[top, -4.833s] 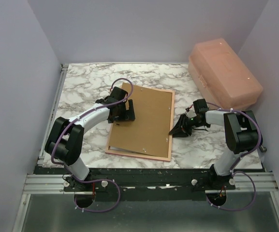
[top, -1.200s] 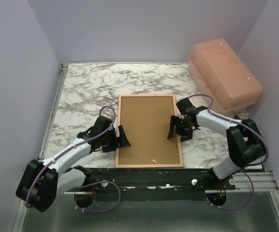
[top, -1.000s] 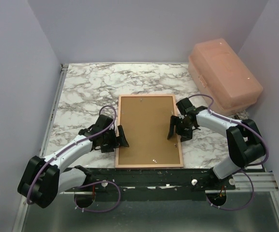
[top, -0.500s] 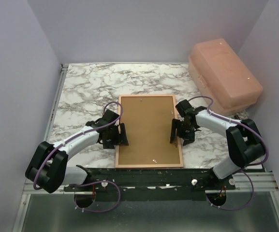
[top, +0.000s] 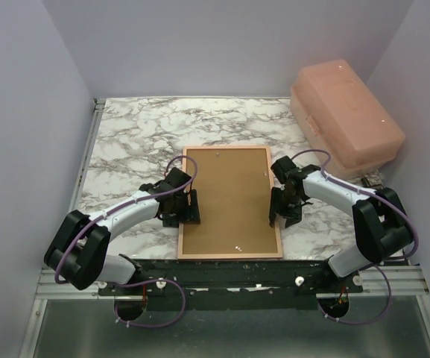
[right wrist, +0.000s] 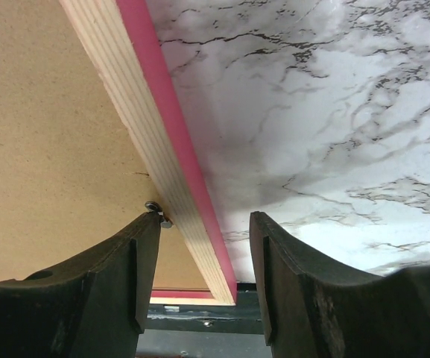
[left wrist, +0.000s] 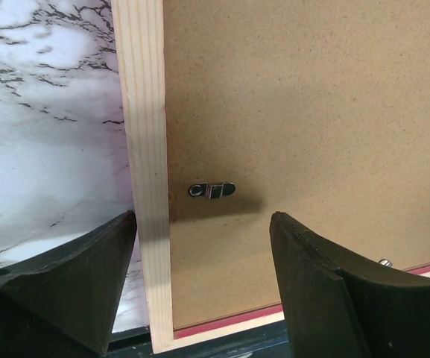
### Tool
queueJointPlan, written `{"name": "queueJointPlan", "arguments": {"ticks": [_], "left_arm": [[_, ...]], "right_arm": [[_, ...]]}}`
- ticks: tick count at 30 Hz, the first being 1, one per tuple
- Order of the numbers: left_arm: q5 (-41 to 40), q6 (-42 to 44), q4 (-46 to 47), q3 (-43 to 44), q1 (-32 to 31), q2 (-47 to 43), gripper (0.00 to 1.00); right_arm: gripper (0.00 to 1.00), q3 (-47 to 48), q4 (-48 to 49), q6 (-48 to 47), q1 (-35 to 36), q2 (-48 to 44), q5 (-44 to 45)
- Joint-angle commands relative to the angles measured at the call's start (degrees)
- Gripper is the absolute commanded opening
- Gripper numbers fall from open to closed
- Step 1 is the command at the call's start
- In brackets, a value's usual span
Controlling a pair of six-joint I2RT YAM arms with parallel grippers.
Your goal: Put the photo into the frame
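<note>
The frame lies face down near the table's front edge, with its tan wooden back up and a pink edge showing. A brown backing board fills it. The photo is hidden. My left gripper is open and straddles the frame's left rail, one finger over the marble and one over the board, close to a small metal clip. My right gripper is open across the right rail. Its inner fingertip sits at a metal clip, and its outer finger stands clear of the pink edge.
A large pink plastic box stands at the back right. The black front edge of the table runs just below the frame. Grey walls close in the left, back and right. Bare marble lies behind and left of the frame.
The left gripper has slid toward the front along the frame's left rail and its jaws have narrowed. The right gripper has shifted slightly toward the front along the right rail and opened wider. The frame has stayed put.
</note>
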Motion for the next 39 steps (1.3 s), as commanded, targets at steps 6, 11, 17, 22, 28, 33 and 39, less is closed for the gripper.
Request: {"name": "queueJointPlan", "arguments": {"ticks": [6,11,17,22,28,33,39], "left_arm": [[-1.96,0.38,0.29,-1.84,-1.08,3.41,0.74],[-2.05,0.33,0.18,-2.00,-1.48,3.70,0.73],[-2.14,0.13,0.18,-2.09,-1.91,3.88,0.73],[-2.22,0.11,0.17,-1.61,-2.52,4.07,0.73],[-2.65,0.20,-0.12,-1.36,-3.15,4.47,0.73],[-3.95,0.21,-1.08,-1.74,-3.14,3.31,0.76],[-6.85,0.81,-3.28,-1.29,-3.15,0.09,0.85]], "right_arm": [[0.58,1.11,-0.76,-0.20,3.16,1.03,1.58],[0.58,0.80,0.08,-0.27,3.25,1.98,1.65],[0.42,0.20,0.58,-0.13,3.21,2.28,5.32],[0.11,-0.19,1.23,0.16,3.26,2.21,9.97],[0.00,-0.25,1.55,0.45,3.27,1.30,11.42],[0.20,0.58,0.92,0.95,3.25,-1.13,9.80],[0.56,2.11,1.24,1.96,3.18,-3.61,5.42]]}}
